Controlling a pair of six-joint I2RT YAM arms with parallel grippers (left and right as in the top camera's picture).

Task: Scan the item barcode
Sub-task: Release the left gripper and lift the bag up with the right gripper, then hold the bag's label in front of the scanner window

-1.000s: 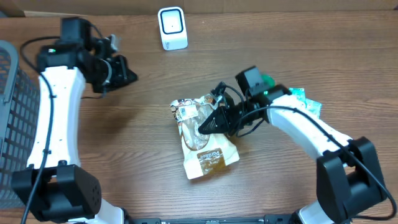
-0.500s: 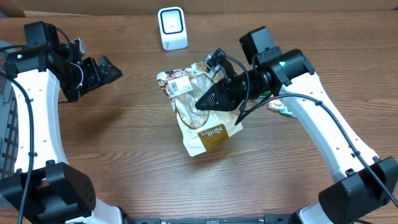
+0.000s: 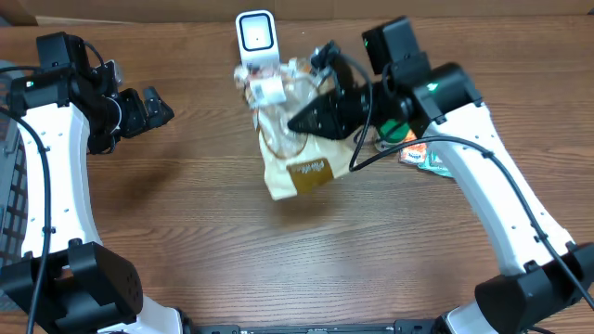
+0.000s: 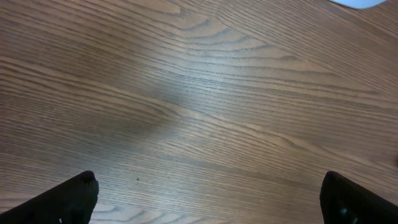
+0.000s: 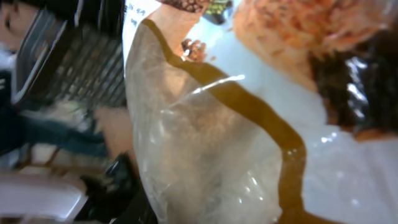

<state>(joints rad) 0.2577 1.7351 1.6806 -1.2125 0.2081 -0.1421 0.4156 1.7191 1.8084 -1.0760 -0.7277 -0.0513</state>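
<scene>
The item is a clear and tan snack bag (image 3: pixel 290 153), lifted off the table with a white barcode label (image 3: pixel 268 90) at its top end. That end is just in front of the white scanner (image 3: pixel 255 35) at the back of the table. My right gripper (image 3: pixel 314 116) is shut on the bag's middle. In the right wrist view the bag (image 5: pixel 205 137) fills the right two thirds of the frame, and one dark finger (image 5: pixel 121 196) shows beside it. My left gripper (image 3: pixel 151 106) is far to the left, open over bare wood, its fingertips wide apart (image 4: pixel 208 191) with nothing between them.
A dark wire basket (image 3: pixel 13 167) stands at the left edge. Other small packets (image 3: pixel 425 156) lie on the table under my right arm, beside a green object (image 3: pixel 399 133). Cardboard runs along the back edge.
My right arm has raised the bag and carried it back and left, up to the scanner. My left gripper has opened and drawn back to the left.
</scene>
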